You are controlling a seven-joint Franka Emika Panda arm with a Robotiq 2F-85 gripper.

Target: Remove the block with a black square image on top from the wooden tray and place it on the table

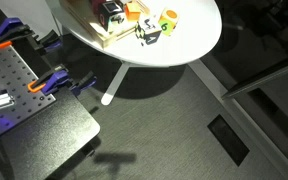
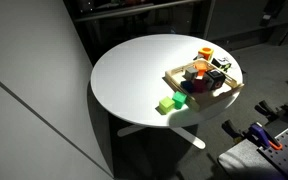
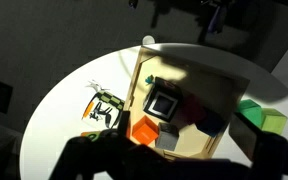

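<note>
In the wrist view, the block (image 3: 164, 102) with a black square on its top face sits in the wooden tray (image 3: 206, 68), which lies on the round white table (image 3: 69, 110). My gripper (image 3: 179, 168) hangs above the tray's near edge. Its two dark fingers are spread wide at the bottom of the frame, with nothing between them. An orange cube (image 3: 144, 130) and a grey block (image 3: 171, 141) sit in the tray beside the block. Both exterior views show the tray (image 1: 96, 38) (image 2: 174, 78) on the table (image 1: 189, 48) (image 2: 134, 75). The gripper is out of both.
A yellow-green cube (image 3: 262, 117) (image 1: 170, 21) (image 2: 169, 103) and a pale block with black marks (image 3: 104, 108) (image 1: 149, 33) stand on the table outside the tray. A dark perforated workbench (image 1: 24, 115) with orange clamps (image 1: 52, 83) stands beside the table.
</note>
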